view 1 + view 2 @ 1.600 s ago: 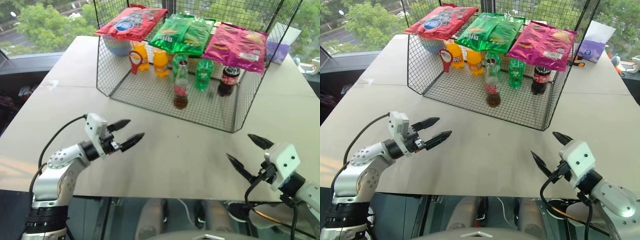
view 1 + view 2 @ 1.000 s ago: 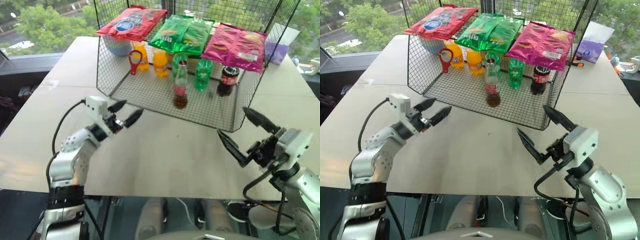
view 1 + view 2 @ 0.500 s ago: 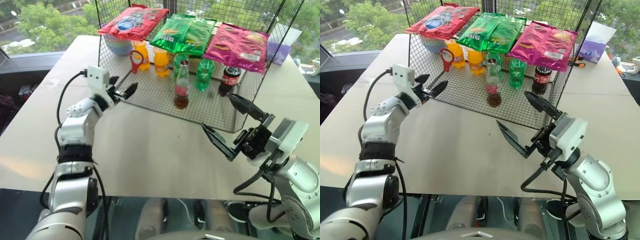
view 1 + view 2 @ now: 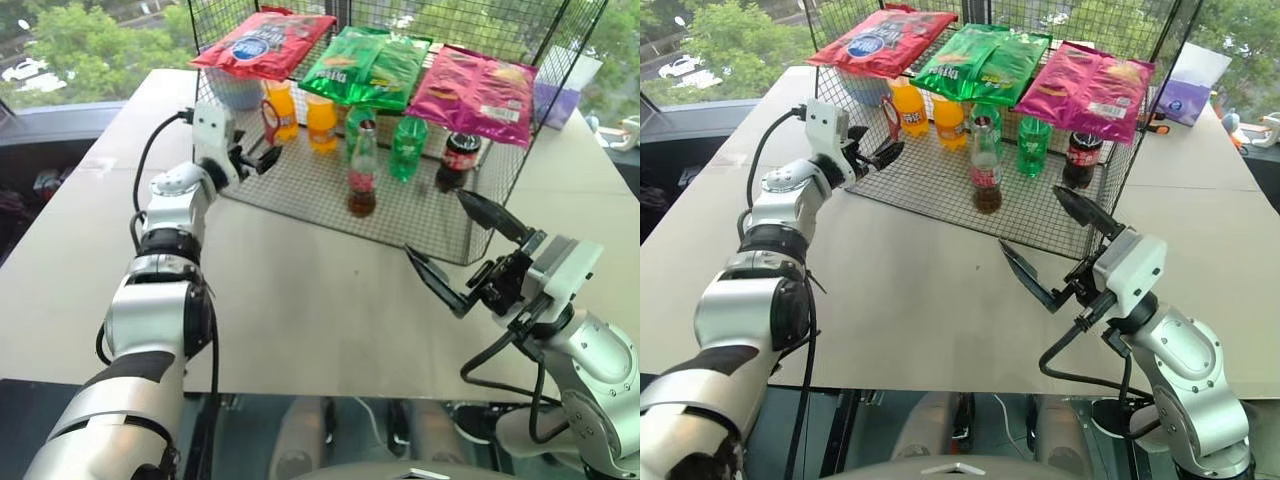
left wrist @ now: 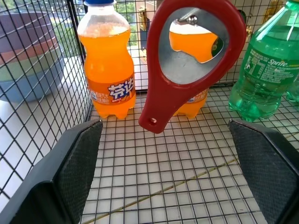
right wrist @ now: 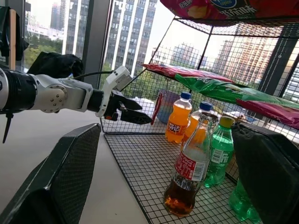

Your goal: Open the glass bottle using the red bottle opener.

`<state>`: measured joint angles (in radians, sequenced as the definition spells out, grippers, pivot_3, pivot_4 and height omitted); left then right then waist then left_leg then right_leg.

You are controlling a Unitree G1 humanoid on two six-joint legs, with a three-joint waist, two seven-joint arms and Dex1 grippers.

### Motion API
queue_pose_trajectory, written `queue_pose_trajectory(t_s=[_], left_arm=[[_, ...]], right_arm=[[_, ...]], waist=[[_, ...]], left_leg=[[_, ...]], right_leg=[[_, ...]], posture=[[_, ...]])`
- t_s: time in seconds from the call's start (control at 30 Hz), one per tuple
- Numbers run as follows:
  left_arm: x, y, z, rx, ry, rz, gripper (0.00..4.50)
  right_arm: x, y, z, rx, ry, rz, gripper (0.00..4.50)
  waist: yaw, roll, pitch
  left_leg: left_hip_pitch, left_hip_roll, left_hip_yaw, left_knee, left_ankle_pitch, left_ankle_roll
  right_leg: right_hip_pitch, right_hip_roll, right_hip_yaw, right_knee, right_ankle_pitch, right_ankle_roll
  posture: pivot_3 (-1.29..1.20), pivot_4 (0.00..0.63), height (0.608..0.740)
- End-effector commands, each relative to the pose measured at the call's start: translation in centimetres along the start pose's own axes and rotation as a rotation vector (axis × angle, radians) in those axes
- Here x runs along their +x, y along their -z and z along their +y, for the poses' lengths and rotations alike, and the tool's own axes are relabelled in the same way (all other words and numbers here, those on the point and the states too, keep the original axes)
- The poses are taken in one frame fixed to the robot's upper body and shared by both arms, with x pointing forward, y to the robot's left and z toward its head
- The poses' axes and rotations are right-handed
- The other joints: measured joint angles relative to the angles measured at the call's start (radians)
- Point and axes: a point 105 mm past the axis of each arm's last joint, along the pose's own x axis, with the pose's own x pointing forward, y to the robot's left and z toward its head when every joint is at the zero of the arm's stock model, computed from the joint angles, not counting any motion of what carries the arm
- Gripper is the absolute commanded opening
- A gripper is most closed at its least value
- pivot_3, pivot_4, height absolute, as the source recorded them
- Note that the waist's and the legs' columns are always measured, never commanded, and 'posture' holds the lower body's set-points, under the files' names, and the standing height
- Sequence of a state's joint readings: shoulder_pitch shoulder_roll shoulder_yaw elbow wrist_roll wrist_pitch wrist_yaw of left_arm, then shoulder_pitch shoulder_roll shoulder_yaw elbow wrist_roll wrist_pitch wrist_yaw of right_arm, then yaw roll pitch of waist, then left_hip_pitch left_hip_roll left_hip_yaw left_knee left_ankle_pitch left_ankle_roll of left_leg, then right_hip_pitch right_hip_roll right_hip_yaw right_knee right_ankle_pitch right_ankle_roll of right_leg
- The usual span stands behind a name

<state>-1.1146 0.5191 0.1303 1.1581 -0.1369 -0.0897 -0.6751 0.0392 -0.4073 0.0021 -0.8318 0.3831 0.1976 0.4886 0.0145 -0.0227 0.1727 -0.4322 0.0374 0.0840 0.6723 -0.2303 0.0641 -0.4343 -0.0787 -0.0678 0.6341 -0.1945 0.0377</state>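
The glass bottle (image 4: 362, 170), with a red label and dark cola at its bottom, stands upright near the front of the wire basket (image 4: 300, 190). The red bottle opener (image 5: 187, 60) hangs by its ring from a hook at the basket's left side, in front of two orange drink bottles. My left gripper (image 4: 260, 155) is open at the basket's left front opening. It points at the opener from just short of it and below, without touching it. My right gripper (image 4: 434, 223) is open above the table, in front of the basket's right corner. Between its fingers the bottle (image 6: 190, 170) shows, still well ahead.
Three chip bags (image 4: 368, 66) lie on the basket's top. Inside stand orange drink bottles (image 4: 321, 125), green bottles (image 4: 407, 148) and a dark cola bottle with a red cap (image 4: 458, 160); stacked bowls (image 5: 28, 60) stand outside, beyond the left wall. A purple box (image 4: 556, 102) sits back right. The tabletop (image 4: 300, 300) is bare before the basket.
My left arm has stretched forward and up, carrying its open gripper from above the table to the basket's left opening near the opener. My right gripper rose earlier and then barely moved.
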Motion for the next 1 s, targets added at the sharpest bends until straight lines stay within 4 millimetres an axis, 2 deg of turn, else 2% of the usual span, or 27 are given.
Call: queue_pose_trajectory(t_s=[0.03,1.0], left_arm=[[0.5,-2.6,0.2,0.058,-0.006,-0.065,4.46],[1.0,-4.0,0.5,0.069,-0.071,-0.113,4.46]], right_arm=[[0.0,-1.5,0.3,-0.033,0.001,-0.036,4.5],[-0.2,-1.2,0.5,-0.024,0.03,0.002,4.5]], waist=[[0.0,0.0,0.0],[-0.001,-0.001,0.0]], left_leg=[[0.0,0.0,0.0,0.0,0.0,0.0],[0.0,0.0,0.0,0.001,0.0,0.0]], right_leg=[[0.0,0.0,0.0,0.0,0.0,0.0],[0.0,0.0,0.0,0.002,0.0,0.0]], posture=[[0.0,0.15,0.74],[0.0,0.15,0.74]])
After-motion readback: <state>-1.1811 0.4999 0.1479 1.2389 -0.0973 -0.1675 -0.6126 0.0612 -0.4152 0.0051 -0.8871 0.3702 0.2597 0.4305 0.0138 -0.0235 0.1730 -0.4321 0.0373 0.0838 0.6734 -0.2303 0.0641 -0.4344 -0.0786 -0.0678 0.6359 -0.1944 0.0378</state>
